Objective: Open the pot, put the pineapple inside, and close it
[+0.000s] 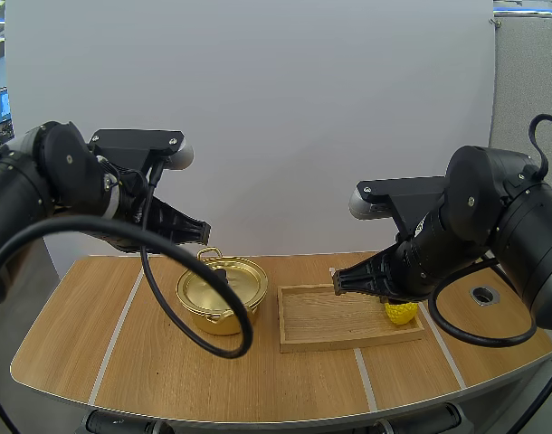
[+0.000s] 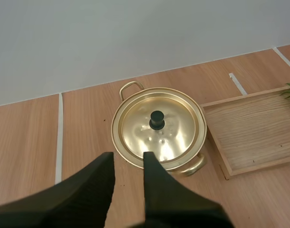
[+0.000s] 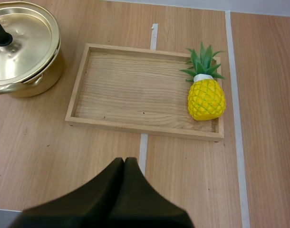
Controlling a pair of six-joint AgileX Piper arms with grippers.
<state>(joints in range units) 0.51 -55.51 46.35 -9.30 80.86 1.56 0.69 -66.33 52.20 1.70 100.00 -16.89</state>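
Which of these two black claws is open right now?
The left gripper, near the golden pot: its two fingers stand apart. The right gripper, near the wooden tray, has its fingers pressed together into one wedge.

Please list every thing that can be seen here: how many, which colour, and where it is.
pot: one, gold, on the table beside the tray
lid: one, gold with a black knob, sitting on the pot
tray: one, light wood, on the table next to the pot
pineapple: one, yellow with green leaves, lying at the tray end far from the pot
table: one, brown wood with white lines, under everything
round hole: one, dark with a grey ring, in the table beyond the pineapple's end of the tray
left gripper: one, black, open, in the air near the pot
right gripper: one, black, shut, in the air near the tray
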